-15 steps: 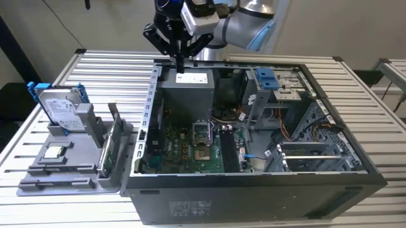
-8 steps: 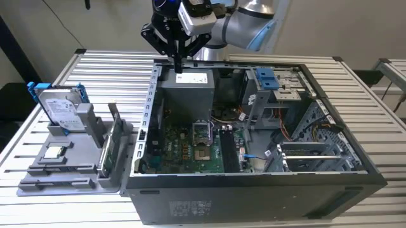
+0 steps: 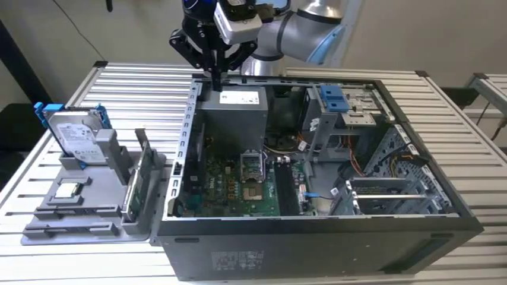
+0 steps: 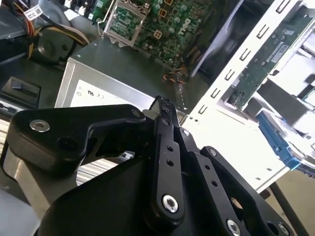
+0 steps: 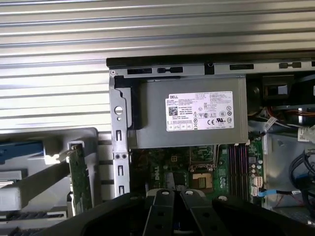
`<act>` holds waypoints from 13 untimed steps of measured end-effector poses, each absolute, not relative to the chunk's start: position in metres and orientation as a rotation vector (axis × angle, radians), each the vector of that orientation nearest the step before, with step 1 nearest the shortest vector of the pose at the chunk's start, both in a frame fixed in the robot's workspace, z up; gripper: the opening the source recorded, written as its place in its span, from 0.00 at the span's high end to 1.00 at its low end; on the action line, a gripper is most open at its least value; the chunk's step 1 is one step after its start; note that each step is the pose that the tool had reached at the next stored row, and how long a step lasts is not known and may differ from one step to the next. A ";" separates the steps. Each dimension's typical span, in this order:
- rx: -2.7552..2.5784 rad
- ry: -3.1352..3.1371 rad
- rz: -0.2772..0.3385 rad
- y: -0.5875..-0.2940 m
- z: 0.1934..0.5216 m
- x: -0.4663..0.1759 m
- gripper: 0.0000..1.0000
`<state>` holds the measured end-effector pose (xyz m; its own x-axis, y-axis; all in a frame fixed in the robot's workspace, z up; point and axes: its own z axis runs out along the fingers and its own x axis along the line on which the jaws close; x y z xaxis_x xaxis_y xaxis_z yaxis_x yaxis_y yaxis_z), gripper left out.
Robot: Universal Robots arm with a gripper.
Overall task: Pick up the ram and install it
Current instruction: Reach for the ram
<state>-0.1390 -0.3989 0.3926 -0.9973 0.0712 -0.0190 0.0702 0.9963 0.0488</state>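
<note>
My gripper (image 3: 215, 82) hangs over the back of the open computer case (image 3: 317, 228), just above the grey power supply (image 3: 234, 116). Its jaws are shut with nothing between them; in both wrist views the black fingers (image 4: 165, 128) (image 5: 162, 204) meet at the tips. Below lies the green motherboard (image 3: 237, 190) with its dark memory slots (image 3: 284, 187) (image 5: 238, 167). I cannot make out the ram in any view. On the grey holder (image 3: 71, 228) beside the case, a green card (image 3: 144, 178) (image 5: 78, 179) stands on edge.
The holder at the exterior view's left also carries a silver hard drive in a blue frame (image 3: 75, 133) and a small square chip (image 3: 67, 190). Cables and a drive cage (image 3: 341, 107) crowd the case's right half. The slatted metal table (image 3: 119, 83) surrounds everything.
</note>
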 end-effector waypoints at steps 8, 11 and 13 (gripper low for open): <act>0.111 3.118 0.075 -0.399 0.393 -0.151 0.89; 0.110 3.118 0.075 -0.399 0.393 -0.158 0.89; 0.110 3.118 0.075 -0.399 0.393 -0.163 0.89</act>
<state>-0.1627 -0.3990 0.3926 -0.9973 0.0712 -0.0190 0.0702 0.9963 0.0487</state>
